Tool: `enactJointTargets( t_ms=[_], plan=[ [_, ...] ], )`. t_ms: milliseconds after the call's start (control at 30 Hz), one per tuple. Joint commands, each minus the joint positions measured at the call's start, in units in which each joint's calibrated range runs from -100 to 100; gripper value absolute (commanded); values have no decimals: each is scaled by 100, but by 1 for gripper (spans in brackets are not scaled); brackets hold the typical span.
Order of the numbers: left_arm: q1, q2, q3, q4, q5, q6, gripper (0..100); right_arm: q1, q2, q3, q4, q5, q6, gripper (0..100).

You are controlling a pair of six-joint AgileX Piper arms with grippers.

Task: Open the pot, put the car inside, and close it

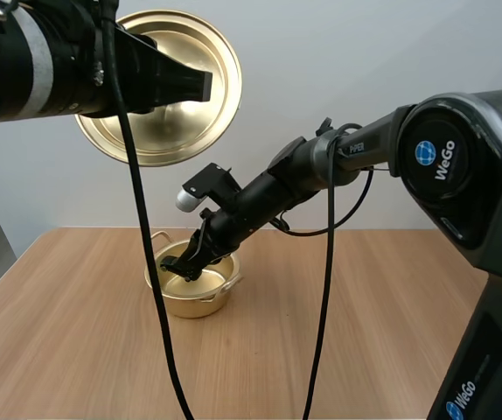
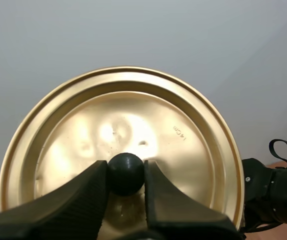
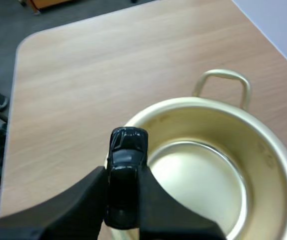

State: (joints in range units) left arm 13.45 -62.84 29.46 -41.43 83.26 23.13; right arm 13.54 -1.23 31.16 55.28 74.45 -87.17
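- Wood-grain table (image 1: pixel 76 350) lies under both of my arms, far below the left fingertips and much nearer beneath the right ones.
- Gold lid (image 1: pixel 172 131) is the biggest thing I have hold of. It is raised high off the table and stood nearly on edge, with its knob side turned toward my left wrist (image 2: pixel 133 115).
- Gold pot (image 1: pixel 200 297) sits uncovered on the table right under my right gripper. From the right wrist I look down into it (image 3: pixel 268 165), and one loop handle (image 3: pixel 223 80) stands on the far side of the fingertips.
- Left gripper (image 1: pixel 203 85) has its two fingers drawn in to a narrow gap and clamped on the lid's knob (image 2: pixel 125 170).
- Right gripper (image 1: pixel 184 267) is tilted down into the pot's mouth. Its fingers are closed to a slim gap and pinch the car by its flanks (image 3: pixel 122 172).
- Black toy car (image 3: pixel 126 175) is held lengthwise between the right fingertips. It sticks out past them, over the pot.
- Black round knob (image 2: pixel 126 172) fills the space between the left fingertips, at the middle of the lid.
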Motion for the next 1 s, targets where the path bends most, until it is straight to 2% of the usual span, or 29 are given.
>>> enactJointTargets(
  t_ms=[0,400,433,500,533,600,633,667,700,800,967],
  plan=[
    [2,-8,4,-4,14,5,0,5,196,7,-7,-1098,-1,0],
    [2,-8,4,-4,14,5,0,5,1074,7,-77,-1641,-190,0],
    [2,-8,4,-4,14,5,0,5,1074,7,-70,-1641,-190,5],
    [2,-8,4,-4,14,5,0,5,1074,7,-44,-1641,-190,30],
    [2,-8,4,-4,14,5,0,5,1074,7,27,-1641,-190,48],
    [2,-8,4,-17,14,5,0,5,1062,7,141,-1641,-190,64],
    [2,-8,4,-17,14,5,0,5,1062,7,191,-1641,-190,64],
    [2,-8,4,-17,14,5,0,5,1036,7,236,-1641,-190,59],
    [2,-8,4,-17,14,5,0,5,1003,7,281,-1641,-190,47],
    [2,-8,4,-17,14,5,0,5,765,7,295,-1641,-190,0],
    [2,-8,4,-6,14,5,0,-94,152,7,176,-1641,120,0]
  ],
)
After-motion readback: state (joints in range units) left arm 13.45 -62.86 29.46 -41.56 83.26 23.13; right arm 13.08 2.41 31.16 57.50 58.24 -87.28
